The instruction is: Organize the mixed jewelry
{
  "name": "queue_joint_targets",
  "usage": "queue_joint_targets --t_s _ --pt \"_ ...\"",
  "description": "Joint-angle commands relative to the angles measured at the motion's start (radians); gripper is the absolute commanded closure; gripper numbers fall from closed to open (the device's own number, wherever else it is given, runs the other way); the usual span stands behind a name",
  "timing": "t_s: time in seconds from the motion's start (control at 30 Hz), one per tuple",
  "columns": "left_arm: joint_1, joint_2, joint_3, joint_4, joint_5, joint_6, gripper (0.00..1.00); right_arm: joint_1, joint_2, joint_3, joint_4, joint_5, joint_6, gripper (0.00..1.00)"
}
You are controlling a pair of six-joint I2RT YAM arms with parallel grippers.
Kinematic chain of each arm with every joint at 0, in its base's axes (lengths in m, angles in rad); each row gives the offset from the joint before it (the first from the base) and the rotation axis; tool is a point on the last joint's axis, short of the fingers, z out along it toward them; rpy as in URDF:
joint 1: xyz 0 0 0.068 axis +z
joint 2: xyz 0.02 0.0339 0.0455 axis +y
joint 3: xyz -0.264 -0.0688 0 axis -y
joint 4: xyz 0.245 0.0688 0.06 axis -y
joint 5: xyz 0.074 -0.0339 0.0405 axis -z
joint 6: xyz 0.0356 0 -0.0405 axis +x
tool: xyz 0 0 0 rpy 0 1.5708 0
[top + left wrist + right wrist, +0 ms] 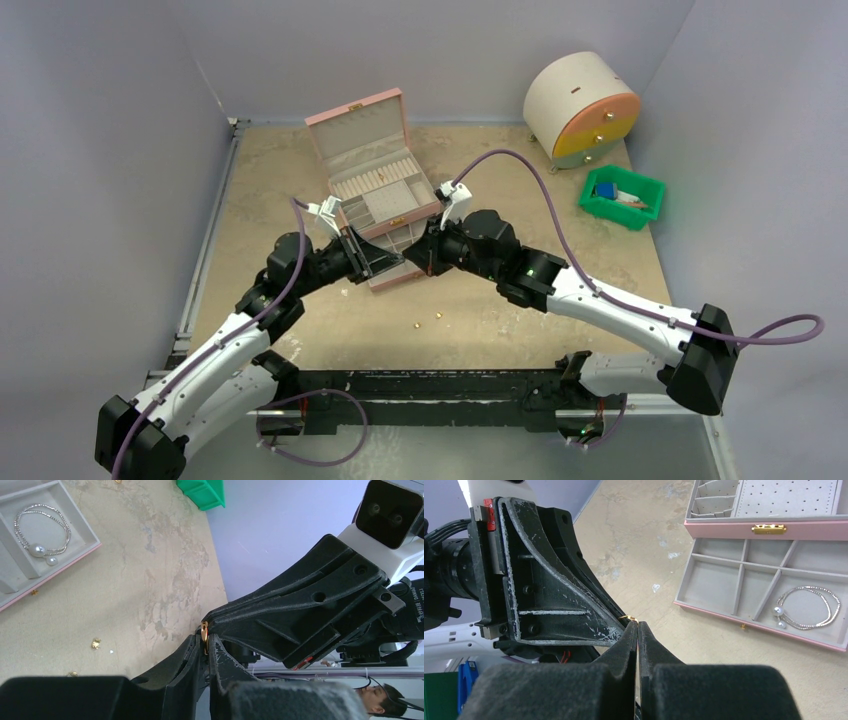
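Note:
A small gold ring (204, 632) hangs in the air between both grippers, which meet tip to tip in front of the pink jewelry box (352, 130). My left gripper (206, 639) is closing on the ring edge-on. My right gripper (638, 625) is shut, with the same ring (628, 617) poking out at its tips. A silvery bracelet (809, 607) with two pearls lies in a compartment of the box's pulled-out lower tray. Tiny gold pieces (438, 317) lie loose on the table near the arms, one also showing in the left wrist view (95, 643).
A green bin (622, 197) with blue items sits at the right, and a round white-and-orange drawer unit (580, 110) stands behind it. The box lid stands open at the back. Grey walls close in the table on three sides.

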Motion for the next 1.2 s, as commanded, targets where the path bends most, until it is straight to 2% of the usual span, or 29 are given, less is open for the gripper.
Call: queue_joint_targets --t_s 0.0,0.33,0.5,0.77,0.97,1.17 --pt "0.002 -0.015 0.023 0.020 -0.009 0.022 0.90 0.008 -0.032 0.012 0.034 0.019 0.010 1.00" --pt "0.002 -0.022 0.026 0.016 -0.012 0.024 0.93 0.012 -0.036 -0.001 0.036 0.025 0.015 1.00" --pt "0.002 -0.026 0.031 0.016 -0.011 0.024 1.00 0.012 -0.032 -0.001 0.037 0.023 0.017 1.00" --pt "0.002 -0.030 0.033 0.011 -0.003 0.040 1.00 0.013 -0.045 -0.012 0.049 0.015 0.023 1.00" --pt "0.003 -0.045 0.034 0.005 0.020 0.075 1.00 0.013 -0.084 -0.034 0.063 -0.003 0.030 0.77" --pt "0.003 -0.060 0.039 -0.014 0.065 0.125 1.00 0.011 -0.149 -0.064 0.042 -0.104 0.036 0.68"
